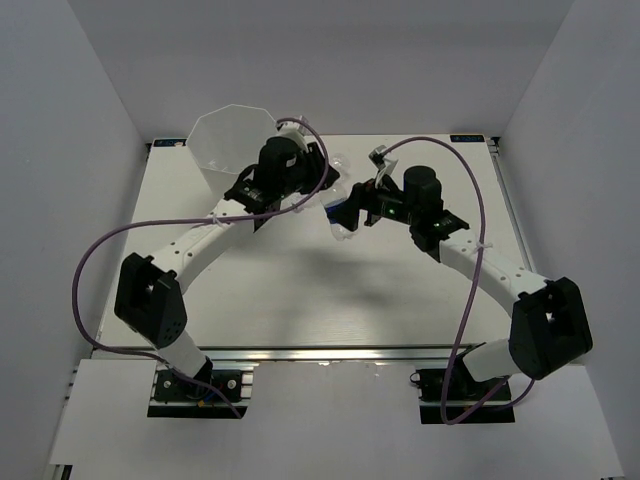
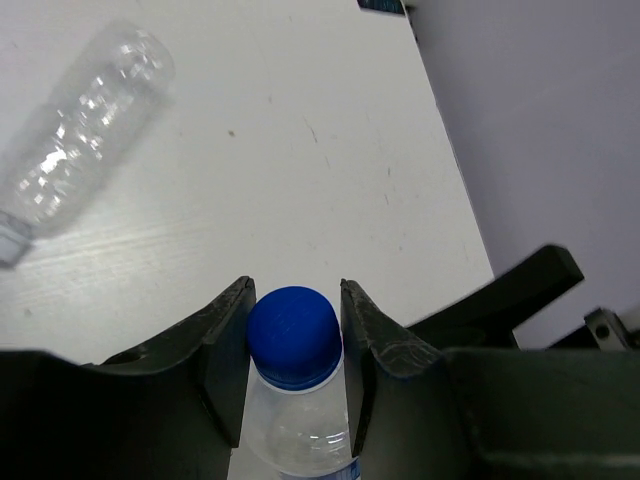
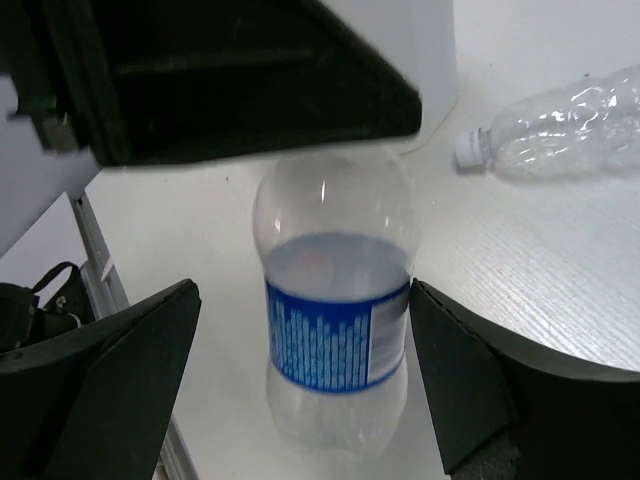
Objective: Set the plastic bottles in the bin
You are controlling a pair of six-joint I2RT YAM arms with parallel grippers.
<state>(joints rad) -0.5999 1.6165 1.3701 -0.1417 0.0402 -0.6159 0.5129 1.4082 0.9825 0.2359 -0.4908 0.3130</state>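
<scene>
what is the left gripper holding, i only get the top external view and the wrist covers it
observer: In the left wrist view the left gripper is shut on the blue cap of a clear bottle.
operator: ok and has the right one grabbed anything
observer: No. The right gripper is open, its fingers apart from the blue-labelled bottle between them.
operator: any more bottles near it
observer: The right wrist view shows an unlabelled white-capped bottle lying on its side on the table.
</scene>
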